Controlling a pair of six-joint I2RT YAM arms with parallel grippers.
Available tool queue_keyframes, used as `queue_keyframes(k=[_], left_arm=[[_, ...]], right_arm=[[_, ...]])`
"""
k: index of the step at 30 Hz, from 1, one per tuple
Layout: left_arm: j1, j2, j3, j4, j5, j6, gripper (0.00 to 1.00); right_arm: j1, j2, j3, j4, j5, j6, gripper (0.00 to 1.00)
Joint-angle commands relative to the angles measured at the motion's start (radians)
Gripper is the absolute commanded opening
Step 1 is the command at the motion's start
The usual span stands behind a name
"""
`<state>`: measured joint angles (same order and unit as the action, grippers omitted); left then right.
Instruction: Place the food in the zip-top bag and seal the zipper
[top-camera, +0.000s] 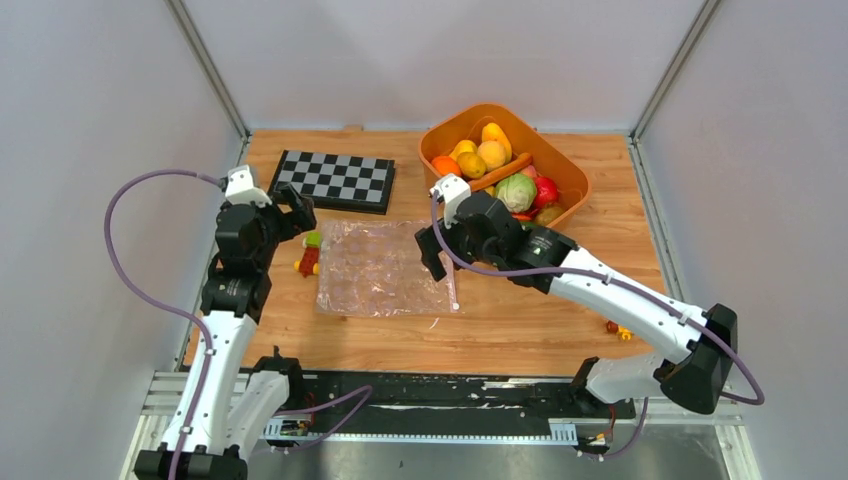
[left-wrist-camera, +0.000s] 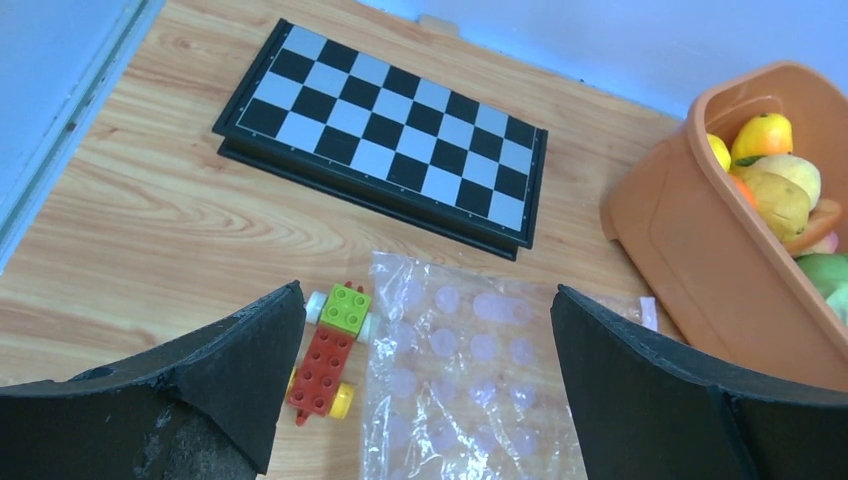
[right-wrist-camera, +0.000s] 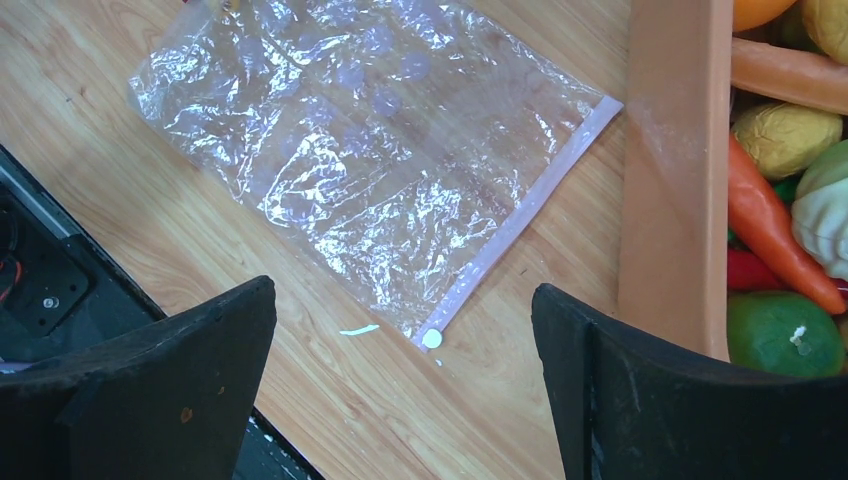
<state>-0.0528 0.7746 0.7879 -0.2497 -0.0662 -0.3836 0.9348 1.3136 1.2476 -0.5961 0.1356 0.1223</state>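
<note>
The clear zip-top bag (top-camera: 385, 268) lies flat and empty in the middle of the table. Its whitish zipper (right-wrist-camera: 520, 218) runs along the edge nearest the tub and ends in a small white button. The food (top-camera: 495, 152), several glossy toy fruits and vegetables, sits in the orange tub (top-camera: 545, 140) at the back right. My left gripper (top-camera: 300, 215) is open and empty above the bag's left edge, and the bag (left-wrist-camera: 470, 380) shows between its fingers. My right gripper (top-camera: 432, 255) is open and empty over the bag's right edge, beside the tub wall (right-wrist-camera: 670, 170).
A checkerboard (top-camera: 335, 180) lies at the back left. A red, green and yellow wheeled block toy (left-wrist-camera: 328, 350) sits against the bag's left edge. Another small toy (top-camera: 618, 328) lies at the front right. A white scrap (right-wrist-camera: 358, 329) lies near the zipper's end.
</note>
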Motion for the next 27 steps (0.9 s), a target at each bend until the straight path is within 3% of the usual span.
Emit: queue_keyframes(k=[1,11,21,27], left_arm=[[-0.005,-0.026,-0.012,0.027,0.015,-0.020,1.00],[-0.004,-0.042,-0.081,0.085,0.241,-0.069,1.00],[-0.005,-0.107,-0.092,0.063,0.222,-0.035,1.00],[-0.004,-0.136,-0.099,0.058,0.203,-0.021,1.00]], right_arm=[[-0.007,0.023,0.007,0.082,0.025,0.055,1.00],[-0.146,0.169,0.098,-0.130,0.160,0.093,1.00],[-0.350,0.097,-0.020,-0.080,0.149,0.038,1.00],[-0.350,0.027,-0.014,-0.060,-0.094,0.051,1.00]])
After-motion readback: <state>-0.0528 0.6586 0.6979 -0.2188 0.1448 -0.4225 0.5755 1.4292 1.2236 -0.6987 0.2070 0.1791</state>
